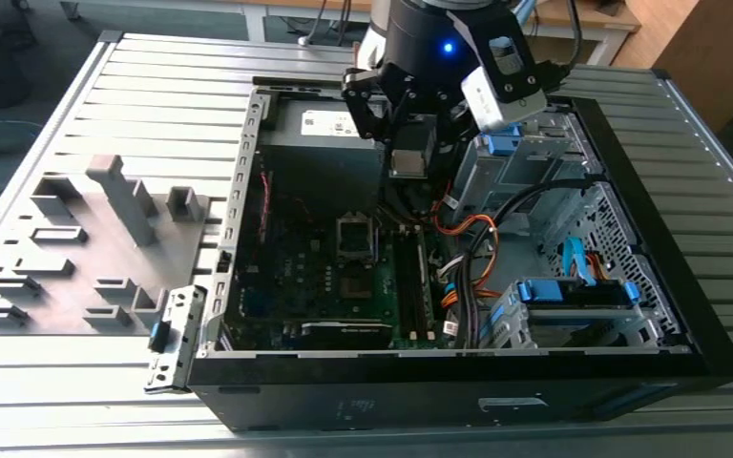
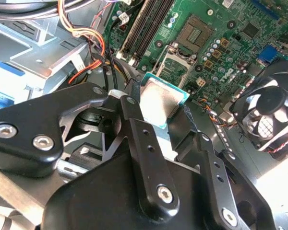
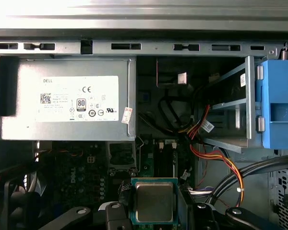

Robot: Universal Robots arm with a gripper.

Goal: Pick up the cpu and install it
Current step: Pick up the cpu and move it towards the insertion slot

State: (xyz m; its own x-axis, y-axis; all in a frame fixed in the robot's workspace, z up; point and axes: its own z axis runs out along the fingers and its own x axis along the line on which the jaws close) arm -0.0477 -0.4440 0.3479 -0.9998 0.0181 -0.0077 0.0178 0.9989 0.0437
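at the exterior view's left a grey moulded parts tray [image 1: 87,258] rests on the slatted metal table [image 1: 150,86]. beside it lies the open black computer case [image 1: 469,405], its square processor socket [image 1: 356,239] facing up. over the motherboard the black gripper [image 1: 408,172] pinches the thin silver-topped square cpu [image 1: 408,162] by opposite edges, likely so the underside meets nothing. blue plastic drive cages [image 1: 576,296] sit furthest right.

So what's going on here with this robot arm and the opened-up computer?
The robot arm's end effector is shut on the cpu, a small square chip with a metal top, gripped by its edges. It hangs over the open computer case, above the motherboard. The cpu is in the air and not yet seated; the socket on the board looks open and empty.
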